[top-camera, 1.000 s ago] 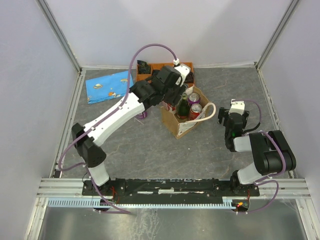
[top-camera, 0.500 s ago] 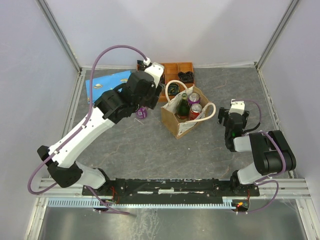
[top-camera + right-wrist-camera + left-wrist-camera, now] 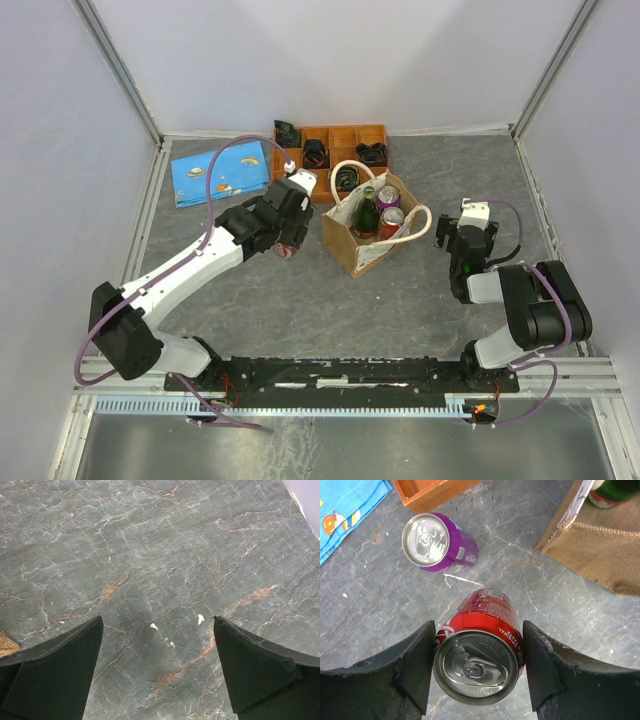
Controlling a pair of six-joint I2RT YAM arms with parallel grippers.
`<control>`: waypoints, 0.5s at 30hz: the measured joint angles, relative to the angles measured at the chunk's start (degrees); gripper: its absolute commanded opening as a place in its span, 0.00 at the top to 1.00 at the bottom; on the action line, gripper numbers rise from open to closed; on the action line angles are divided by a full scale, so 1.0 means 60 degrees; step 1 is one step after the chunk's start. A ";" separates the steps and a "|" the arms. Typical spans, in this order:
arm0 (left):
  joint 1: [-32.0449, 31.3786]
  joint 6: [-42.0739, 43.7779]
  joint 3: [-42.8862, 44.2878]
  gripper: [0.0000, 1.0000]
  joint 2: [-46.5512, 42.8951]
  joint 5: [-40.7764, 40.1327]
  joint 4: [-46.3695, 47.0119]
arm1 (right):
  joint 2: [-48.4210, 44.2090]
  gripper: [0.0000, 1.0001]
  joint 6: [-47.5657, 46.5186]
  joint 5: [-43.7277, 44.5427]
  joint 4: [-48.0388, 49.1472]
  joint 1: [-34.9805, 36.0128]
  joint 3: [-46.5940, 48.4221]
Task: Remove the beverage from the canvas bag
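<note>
The canvas bag stands mid-table with its cream rope handles up. It holds a green bottle, a purple can and a red can. My left gripper is left of the bag, low over the table. In the left wrist view my left gripper is shut on a red soda can, held tilted. A purple can stands on the table just beyond it. The bag's corner shows at upper right there. My right gripper is right of the bag, open and empty over bare table.
An orange compartment tray with dark items sits at the back behind the bag; its corner shows near the purple can. A blue patterned cloth lies at back left. Walls enclose the table.
My left arm has come away from the bag with the red can, swung left and lowered it beside the purple can. The right arm has not moved.
</note>
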 measured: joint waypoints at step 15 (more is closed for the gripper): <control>0.0525 -0.0015 -0.1392 0.96 0.0892 0.0612 0.2579 | 0.0000 0.01 0.0000 0.0000 0.0000 0.0000 0.0000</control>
